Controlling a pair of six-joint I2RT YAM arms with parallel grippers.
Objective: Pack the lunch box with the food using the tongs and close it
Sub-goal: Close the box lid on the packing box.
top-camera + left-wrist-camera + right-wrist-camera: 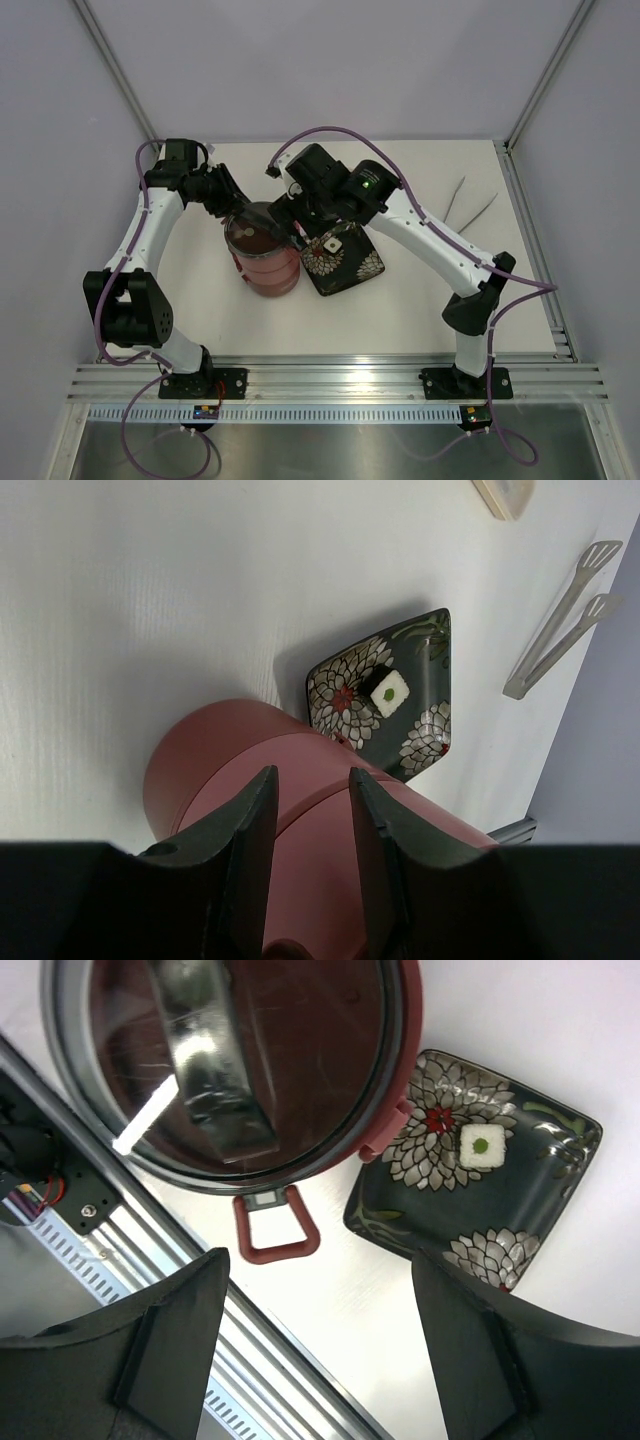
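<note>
- top view: the lunch box (268, 270) stands stacked on the surface (420, 310), just beside the plate (350, 262). a push from either arm could, i judge, tip the tall stack or shove it into the plate. the left hand (228, 207) reaches in at its far-left rim, and the right hand (295, 228) hangs over its right edge. the tongs (470, 205) lie well apart at the far right.
- left wrist view: a sideways pull here might skew the bowls apart. the left hand (312, 780) has its fingers set narrow, close against the red wall; whether they pinch anything i cannot tell.
- right wrist view: coming down off-centre could knock the lid (300, 1060) askew. the right hand (318, 1260) is spread wide, holding nothing, pointing down over the lid and a red loop (275, 1230). a small white piece of food shows on the plate.
</note>
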